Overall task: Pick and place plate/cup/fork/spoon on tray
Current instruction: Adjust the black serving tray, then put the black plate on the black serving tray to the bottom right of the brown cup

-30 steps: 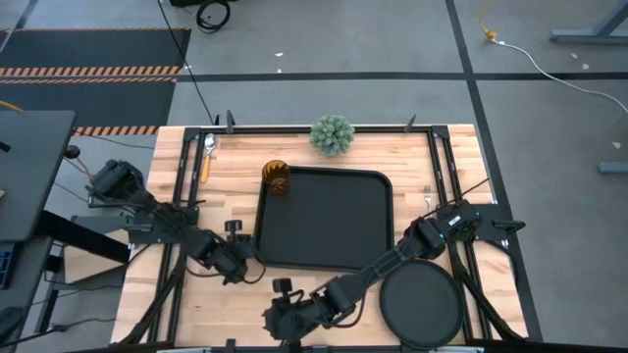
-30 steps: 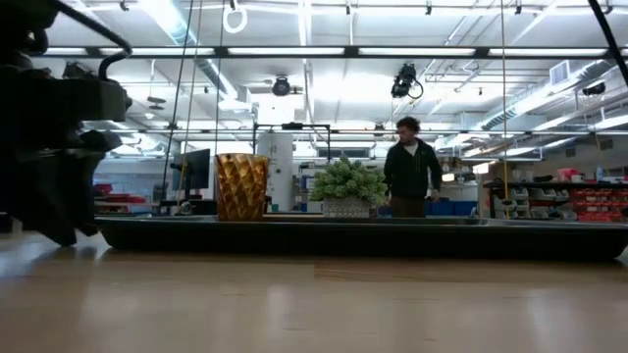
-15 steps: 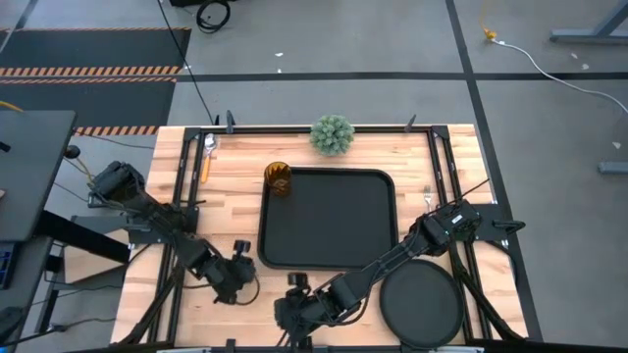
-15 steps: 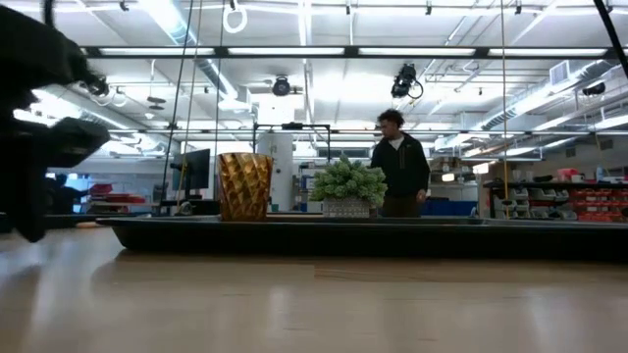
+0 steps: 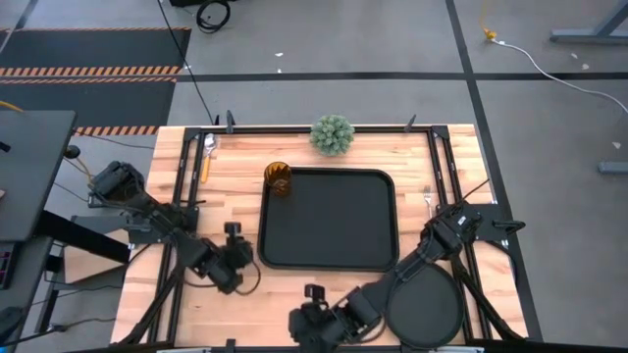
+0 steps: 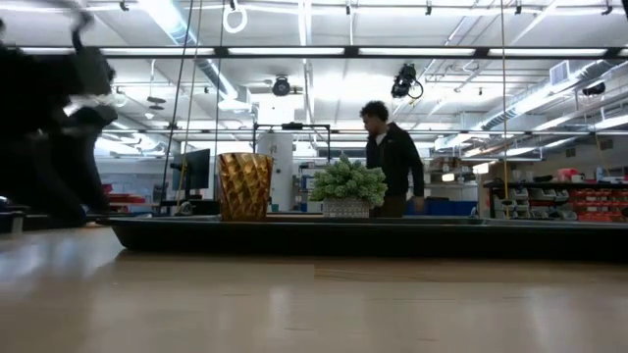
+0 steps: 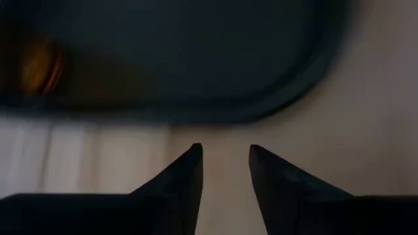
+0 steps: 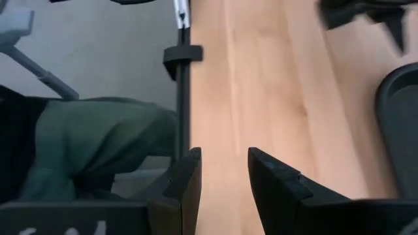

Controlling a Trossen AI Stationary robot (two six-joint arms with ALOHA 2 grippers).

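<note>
Left tool (image 5: 235, 257) fingers apart, empty, over bare counter (image 5: 226, 186) just left of the tray (image 5: 329, 221), lower left. Right tool (image 5: 316, 328) fingers apart, empty, bottom centre, plate (image 5: 424, 304) to its right. Cup (image 5: 277, 178) on tray's upper-left corner. Spoon (image 5: 208, 155) upper left, fork (image 5: 428, 198) right of tray.

Black rectangular tray (image 5: 329, 221) on a pale wood-grain table (image 5: 226, 167); black round plate (image 5: 427, 306); amber-brown cup (image 5: 278, 179) with a faceted diamond pattern. Spoon (image 5: 208, 155): silver bowl, yellow-orange handle. Fork (image 5: 428, 198): silver tines. Green plant (image 5: 333, 134). Both arms dark. Floor grey, with orange-and-black hazard stripes (image 5: 93, 71).
</note>
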